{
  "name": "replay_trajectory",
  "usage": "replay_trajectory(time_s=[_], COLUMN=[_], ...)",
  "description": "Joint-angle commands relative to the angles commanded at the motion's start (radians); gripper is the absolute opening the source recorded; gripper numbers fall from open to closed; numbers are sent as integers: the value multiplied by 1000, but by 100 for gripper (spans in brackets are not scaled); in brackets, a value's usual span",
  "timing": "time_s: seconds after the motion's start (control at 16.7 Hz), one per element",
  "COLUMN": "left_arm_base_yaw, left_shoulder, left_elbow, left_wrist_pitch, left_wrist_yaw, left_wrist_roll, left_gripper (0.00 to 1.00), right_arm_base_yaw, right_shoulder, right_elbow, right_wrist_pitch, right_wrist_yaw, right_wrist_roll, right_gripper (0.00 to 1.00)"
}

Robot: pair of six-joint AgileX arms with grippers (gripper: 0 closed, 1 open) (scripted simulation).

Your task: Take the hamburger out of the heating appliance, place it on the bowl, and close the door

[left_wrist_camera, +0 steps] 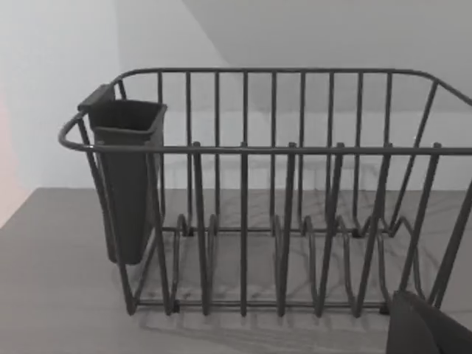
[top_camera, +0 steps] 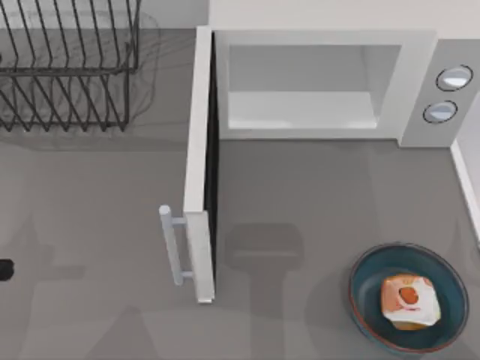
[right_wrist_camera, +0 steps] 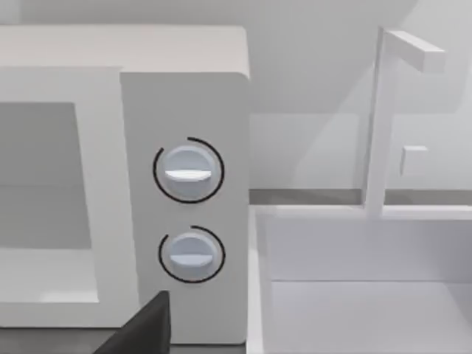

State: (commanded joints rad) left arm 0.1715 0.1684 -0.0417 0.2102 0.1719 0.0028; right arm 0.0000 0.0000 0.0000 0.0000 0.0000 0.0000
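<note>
The hamburger (top_camera: 409,300) lies inside the bowl (top_camera: 373,274) at the table's front right. The heating appliance (top_camera: 416,82) stands at the back, its grey cavity (top_camera: 300,90) bare. Its door (top_camera: 199,150) is swung wide open towards the front, left of the cavity, with the bar handle (top_camera: 171,244) on its left face. The right wrist view faces the appliance's two knobs (right_wrist_camera: 188,171), with a dark part of my right gripper (right_wrist_camera: 140,332) low in the picture. My left gripper (top_camera: 4,268) sits at the table's far left edge, far from the door.
A black wire dish rack (top_camera: 67,67) stands at the back left; the left wrist view faces the rack (left_wrist_camera: 273,192) and its dark cutlery cup (left_wrist_camera: 125,177). A white basin (right_wrist_camera: 369,295) with a raised edge (top_camera: 465,180) lies right of the appliance.
</note>
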Motion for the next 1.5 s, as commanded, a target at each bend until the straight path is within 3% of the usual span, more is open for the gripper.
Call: replay_trajectory(time_s=[0.24, 0.54, 1.08, 1.38, 1.5], left_arm_base_yaw=[89, 92, 173, 174, 212], left_shoulder=[87, 99, -164, -165, -138], left_elbow=[-22, -9, 18, 18, 27], left_wrist_pitch=[109, 107, -183, -185, -168], left_wrist_yaw=[89, 92, 171, 175, 213], left_wrist_roll=[1, 2, -2, -2, -1], left_gripper=[0, 0, 0, 0, 0], right_arm_base_yaw=[0, 0, 0, 0, 0], right_shoulder=[0, 0, 0, 0, 0], right_elbow=[0, 0, 0, 0, 0], right_wrist_pitch=[0, 0, 0, 0, 0], right_wrist_yaw=[0, 0, 0, 0, 0], right_wrist_roll=[0, 0, 0, 0, 0], right_gripper=[100, 100, 100, 100, 100])
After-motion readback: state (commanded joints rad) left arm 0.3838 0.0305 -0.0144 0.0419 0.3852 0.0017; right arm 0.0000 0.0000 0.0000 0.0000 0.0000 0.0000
